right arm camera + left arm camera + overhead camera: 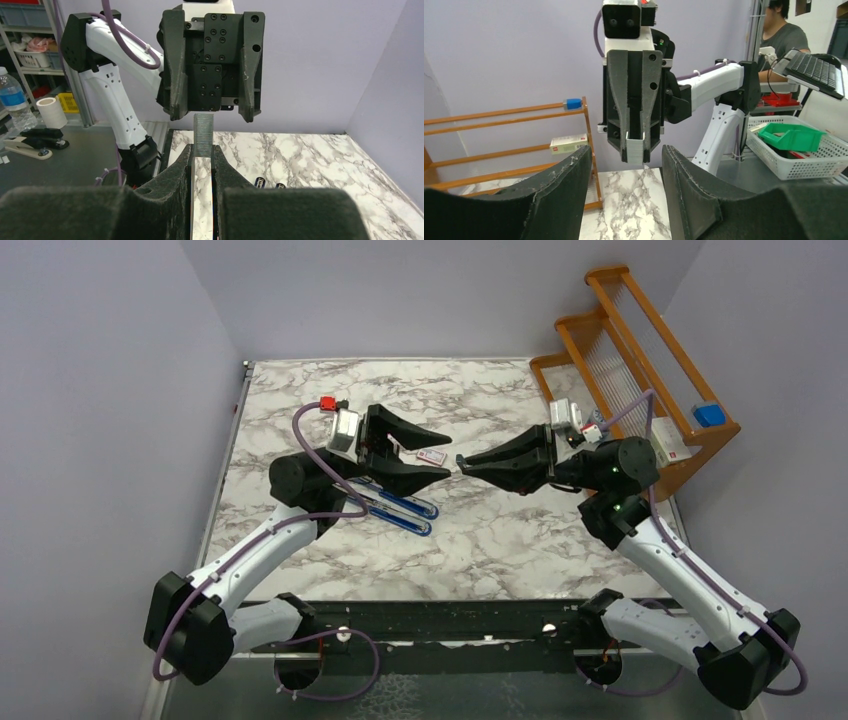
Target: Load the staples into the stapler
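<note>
While the two arms meet over the middle of the marble table [300, 390], the right gripper [461, 462] is clenched on a strip of staples [203, 134]. The strip stands upright between its fingertips, with its upper part proud of them in the right wrist view.

The left gripper [449, 452] faces it tip to tip, jaws spread apart with nothing grasped. The right gripper's tips sit just at the mouth of that gap. Both grippers are held clear of the table.

The staple box [432, 455], white with a red label, lies flat on the marble; from above it shows between the left fingers.

The stapler [402, 508], blue and black, lies on the table beneath the left wrist, near the box but apart from it. It looks folded open into two long limbs, but the arm covers one end, so this is not certain.

The wooden rack [607, 274] at the far right corner carries a blue-capped item [708, 415] and a white carton [668, 450].
</note>
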Robot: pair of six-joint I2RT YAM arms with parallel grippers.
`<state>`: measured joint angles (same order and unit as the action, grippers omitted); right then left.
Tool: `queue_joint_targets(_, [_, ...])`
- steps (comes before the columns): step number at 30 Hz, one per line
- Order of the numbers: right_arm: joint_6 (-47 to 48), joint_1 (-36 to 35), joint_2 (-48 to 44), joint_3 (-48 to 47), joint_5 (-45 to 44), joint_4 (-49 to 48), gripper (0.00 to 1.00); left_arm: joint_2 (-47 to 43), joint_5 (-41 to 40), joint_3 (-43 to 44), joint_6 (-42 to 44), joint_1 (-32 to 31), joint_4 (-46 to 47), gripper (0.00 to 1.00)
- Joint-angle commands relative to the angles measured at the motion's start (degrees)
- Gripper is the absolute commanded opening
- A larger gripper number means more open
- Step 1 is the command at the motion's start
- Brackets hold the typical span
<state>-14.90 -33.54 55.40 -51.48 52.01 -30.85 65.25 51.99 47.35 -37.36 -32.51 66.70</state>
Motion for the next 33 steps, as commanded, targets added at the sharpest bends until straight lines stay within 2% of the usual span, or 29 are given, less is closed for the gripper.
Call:
queue_joint_targets(1, [0.7, -0.1, 0.2, -1.3, 1.1, -0.7, 0.03, 0.4, -0.5, 2.2, -0.9, -1.6, 2.2, 0.55])
queue_joint_targets(20, [0.3, -0.1, 0.2, -1.4, 1.0, 0.1, 0.03, 1.8, 0.0, 2.5, -0.8, -4.6, 2.2, 0.46])
queue_joint_targets(27, [0.4, -0.1, 0.2, -1.4, 0.9, 0.4, 0.03, 2.0, -0.3, 2.5, -0.8, -4.8, 2.2, 0.38])
queue_joint_targets(33, [0.4, -0.1, 0.2, -1.4, 0.8, 0.3, 0.03, 2.1, -0.6, 2.3, -0.7, -4.8, 2.2, 0.25])
